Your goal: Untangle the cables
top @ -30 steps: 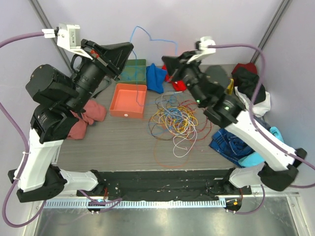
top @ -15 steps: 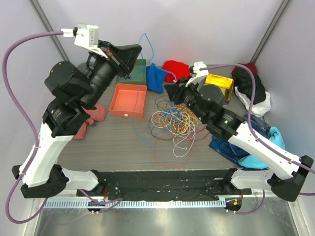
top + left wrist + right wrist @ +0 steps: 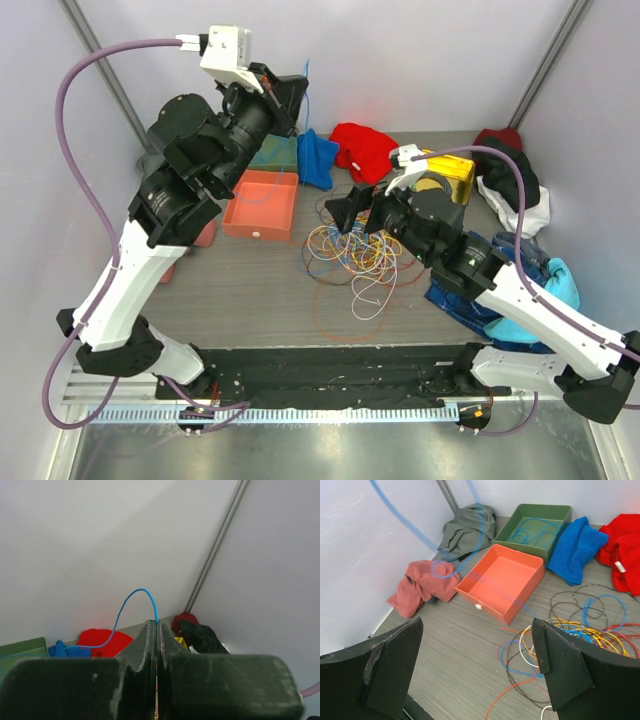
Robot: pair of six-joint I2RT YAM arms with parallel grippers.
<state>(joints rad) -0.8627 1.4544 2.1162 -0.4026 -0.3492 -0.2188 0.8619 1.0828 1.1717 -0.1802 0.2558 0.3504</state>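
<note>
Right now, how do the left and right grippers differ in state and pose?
The left gripper is shut, pinching the blue cable; the right gripper is open and holds nothing. The left gripper is held high, with the blue cable arching up from it; the right gripper hangs lower, by the cable pile. Both are dark and two-fingered.

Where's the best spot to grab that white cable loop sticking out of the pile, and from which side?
Probably the near bend of the white cable loop, from straight above. It lies flat on the table, mostly clear of the tangled pile, so it could be pinched alone.
</note>
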